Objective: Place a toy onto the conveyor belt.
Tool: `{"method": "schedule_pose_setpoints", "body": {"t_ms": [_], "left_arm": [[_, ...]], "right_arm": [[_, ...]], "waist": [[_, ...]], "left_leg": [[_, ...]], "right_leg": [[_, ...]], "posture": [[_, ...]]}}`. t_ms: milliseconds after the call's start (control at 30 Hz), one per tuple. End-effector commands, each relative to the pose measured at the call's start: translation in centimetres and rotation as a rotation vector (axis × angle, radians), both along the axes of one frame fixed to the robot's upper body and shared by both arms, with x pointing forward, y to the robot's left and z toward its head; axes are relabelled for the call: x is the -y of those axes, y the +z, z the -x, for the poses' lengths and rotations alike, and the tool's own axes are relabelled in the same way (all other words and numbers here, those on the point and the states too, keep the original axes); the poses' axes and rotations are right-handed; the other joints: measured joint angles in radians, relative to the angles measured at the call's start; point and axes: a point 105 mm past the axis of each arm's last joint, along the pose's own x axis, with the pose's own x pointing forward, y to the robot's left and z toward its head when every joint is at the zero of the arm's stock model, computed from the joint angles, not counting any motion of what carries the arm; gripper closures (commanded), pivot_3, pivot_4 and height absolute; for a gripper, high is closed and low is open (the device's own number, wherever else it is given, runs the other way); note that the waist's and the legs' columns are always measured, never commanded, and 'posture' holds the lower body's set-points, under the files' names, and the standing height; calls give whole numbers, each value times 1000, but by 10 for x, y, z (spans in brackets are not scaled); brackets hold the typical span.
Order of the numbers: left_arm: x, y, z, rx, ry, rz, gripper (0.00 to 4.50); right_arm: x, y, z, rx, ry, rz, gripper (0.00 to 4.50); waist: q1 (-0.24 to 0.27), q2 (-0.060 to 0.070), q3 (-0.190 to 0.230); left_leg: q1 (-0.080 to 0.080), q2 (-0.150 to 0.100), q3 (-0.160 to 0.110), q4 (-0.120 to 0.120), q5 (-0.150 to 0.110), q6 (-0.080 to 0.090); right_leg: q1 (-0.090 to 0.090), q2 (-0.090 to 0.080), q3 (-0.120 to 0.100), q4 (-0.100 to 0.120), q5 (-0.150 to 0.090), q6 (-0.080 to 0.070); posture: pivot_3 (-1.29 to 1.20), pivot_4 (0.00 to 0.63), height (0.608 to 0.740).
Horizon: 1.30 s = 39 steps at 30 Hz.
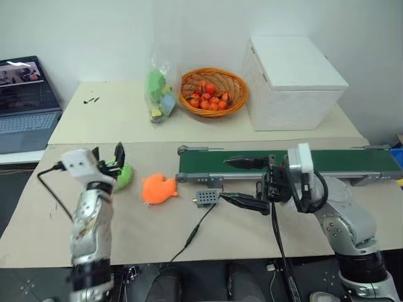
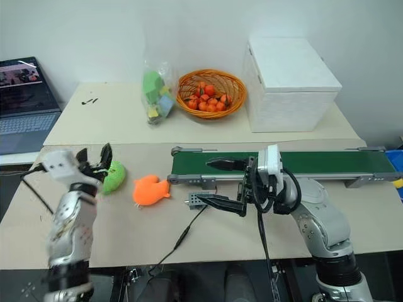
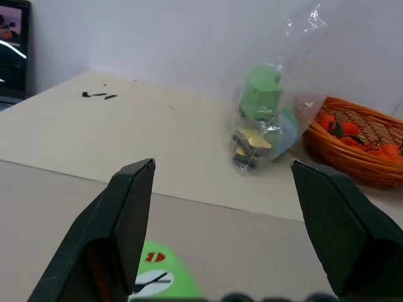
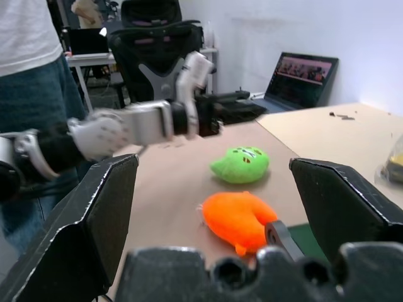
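The toy [image 1: 124, 176], a lime-green plush with dark face marks, lies on the tan table at the left. My left gripper [image 1: 108, 160] hovers just over it, open, with nothing between its fingers. The left wrist view shows the toy [image 3: 165, 283] low between the spread fingers [image 3: 129, 214]. The dark-green conveyor belt [image 1: 340, 160] runs across the right half of the table. My right gripper [image 1: 236, 182] points left at the belt's left end, open and empty. Its wrist view looks at the toy [image 4: 242, 165] and at the left gripper [image 4: 236, 113] above it.
An orange fish plush [image 1: 157, 189] lies between the toy and the belt. A small grey box [image 1: 206, 199] with a cable sits by the belt's end. At the back stand a clear bag [image 1: 160, 94], a basket of oranges [image 1: 213, 92] and a white box [image 1: 293, 82]. A laptop [image 1: 25, 104] is far left. A person [image 4: 31, 63] stands beyond the table.
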Motion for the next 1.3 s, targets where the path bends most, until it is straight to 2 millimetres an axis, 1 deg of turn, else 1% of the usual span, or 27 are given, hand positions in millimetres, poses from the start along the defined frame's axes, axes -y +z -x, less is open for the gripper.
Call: {"method": "schedule_pose_setpoints", "body": {"t_ms": [33,67,100,133,167,233,300,367,433,467,533,567,600,633,667,700,733,833,933,967,1100,1200,1300], "left_arm": [[-21,-10,23,-35,72,231,835],[-27,-25,29,-74,106,345,835],[-30,-40,33,-125,121,427,835],[-30,-53,37,-154,126,502,835],[-29,-61,39,-171,124,559,835],[-21,-74,38,-178,103,695,835],[-14,-84,34,-185,93,790,835],[-8,-88,30,-191,79,805,835],[-7,-78,25,-170,61,730,835],[-8,-69,23,-152,51,677,835],[-17,-49,20,-116,40,542,835],[-26,-36,18,-107,49,397,835],[-32,-21,16,-101,50,205,835],[-35,-4,13,-103,47,-53,835],[-37,9,9,-87,37,-208,835],[-38,16,7,-75,30,-290,835],[-42,19,4,-75,28,-342,835],[-47,19,-1,-74,12,-412,835],[-36,20,-7,-41,-72,-447,97],[-36,19,-9,-42,-78,-451,42],[-44,4,-22,-88,-80,-379,42],[-43,-6,-37,-129,-136,-351,42],[-53,-27,-49,-210,-161,-300,42]], "right_arm": [[3,1,0,27,-8,15,0],[4,1,-1,23,-8,13,0],[4,1,-1,20,-6,10,0],[4,1,0,18,-3,7,0],[4,1,0,15,0,4,0],[4,2,-1,16,2,-1,0],[5,3,-3,18,-2,-3,0],[5,2,-3,17,-5,-4,0],[5,2,-4,13,-8,-7,0],[5,2,-4,11,-10,-10,0],[6,2,-5,9,-14,-15,0],[6,1,-6,6,-18,-18,0],[6,0,-6,4,-23,-21,0],[6,0,-7,4,-25,-23,0],[5,0,-7,5,-31,-33,0],[5,0,-8,6,-35,-39,0],[4,1,-8,7,-38,-51,0],[3,1,-7,6,-40,-65,0],[3,-1,-7,5,-56,-61,0],[4,-1,-7,5,-61,-58,0],[6,0,-6,9,-80,-65,0],[7,1,-7,12,-96,-67,0],[8,2,-5,14,-98,-68,0]], "waist": [[4,0,0],[7,0,0],[12,0,0],[13,0,0],[14,0,0],[15,0,0],[17,0,0],[20,0,0],[19,0,0],[19,0,0],[18,0,0],[17,-1,0],[15,-1,0],[13,-1,0],[10,-1,0],[10,0,0],[10,1,0],[13,2,-1],[11,2,-1],[11,2,-1],[11,2,-1],[11,2,-1],[8,2,-1]], "left_leg": [[0,0,0,0,0,0],[0,0,0,1,0,0],[1,0,-1,1,0,0],[2,0,-1,1,0,0],[2,0,-1,1,0,0],[3,-1,-1,2,0,0],[3,-1,-1,2,0,0],[3,-1,0,2,0,-1],[3,-1,1,2,1,-1],[3,-1,1,2,1,-1],[3,-1,2,2,1,-1],[2,-1,2,2,1,-1],[2,-1,2,1,1,-1],[2,-1,3,1,1,-1],[2,0,3,1,1,-1],[2,0,4,0,1,-2],[3,0,4,0,1,-2],[3,0,3,0,1,-2],[3,0,3,0,1,-2],[2,0,3,0,1,-2],[2,0,2,0,1,-2],[2,0,2,0,1,-2],[2,0,3,0,1,-2]], "right_leg": [[0,0,0,-1,0,0],[0,0,0,-1,0,0],[1,0,-1,0,0,0],[2,0,-1,0,0,0],[3,0,-1,0,0,0],[3,0,-1,1,0,-1],[4,0,-2,1,0,-1],[4,0,-2,1,1,-1],[4,0,-2,1,1,-2],[4,0,-2,1,1,-2],[4,0,-2,0,1,-2],[3,1,-2,0,1,-2],[3,1,-2,0,1,-2],[3,2,-2,0,1,-2],[2,2,-2,1,1,-3],[2,3,-2,0,1,-4],[2,3,-1,0,1,-4],[3,2,-1,-1,1,-4],[1,3,-1,0,1,-4],[1,3,-2,0,1,-4],[1,2,-2,0,1,-3],[1,2,-2,0,1,-3],[2,2,-3,0,1,-3]], "posture": [[0,150,727],[0,150,727],[0,150,727],[0,150,727],[0,150,727],[0,150,727],[0,150,727],[0,150,727],[0,150,727],[0,150,727],[0,150,727],[0,150,727],[0,150,727],[0,150,727],[0,150,727],[0,150,727],[0,150,727],[0,150,727],[0,150,727],[0,150,727],[0,150,727],[0,150,727],[0,150,727]]}}
